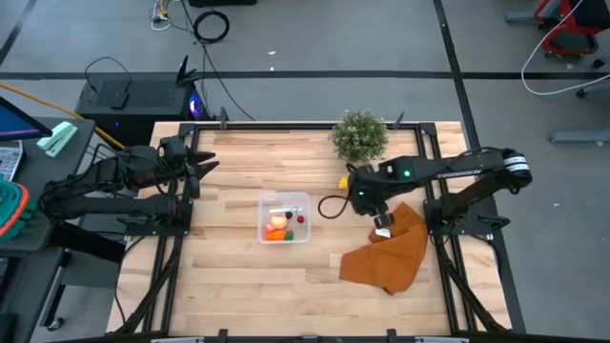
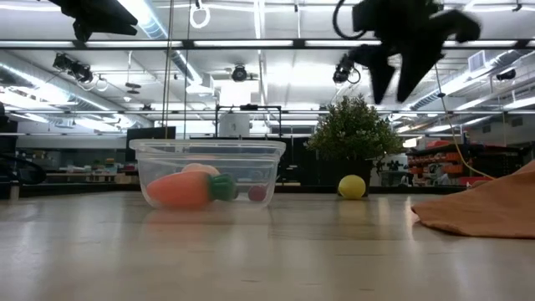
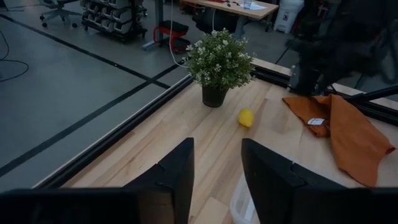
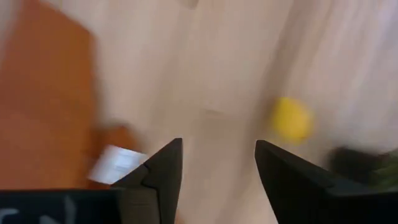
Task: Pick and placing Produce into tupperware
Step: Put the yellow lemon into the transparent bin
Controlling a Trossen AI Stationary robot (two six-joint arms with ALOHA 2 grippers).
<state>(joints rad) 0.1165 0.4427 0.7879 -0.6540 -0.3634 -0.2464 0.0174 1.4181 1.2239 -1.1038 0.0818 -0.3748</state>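
Observation:
The clear tupperware (image 1: 284,198) (image 2: 209,150) stands mid-table and holds an orange carrot (image 2: 180,190), a pale apple (image 1: 277,222) and a small red berry (image 2: 257,193). A yellow lemon (image 1: 344,181) (image 2: 352,186) (image 4: 291,119) rests on the wood beside the potted plant. My right gripper (image 1: 372,203) (image 2: 399,88) (image 4: 217,149) hangs open high above the table, pointing down between the lemon and the cloth, with nothing between its fingers. My left gripper (image 1: 205,164) (image 3: 217,162) waits raised at the table's left edge, open on nothing.
A bushy potted plant (image 1: 360,135) (image 3: 217,62) stands at the far edge, just behind the lemon. A brown-orange cloth (image 1: 391,252) (image 2: 493,209) with a white tag (image 4: 115,163) lies crumpled at the right. Bare wood stretches along the near side.

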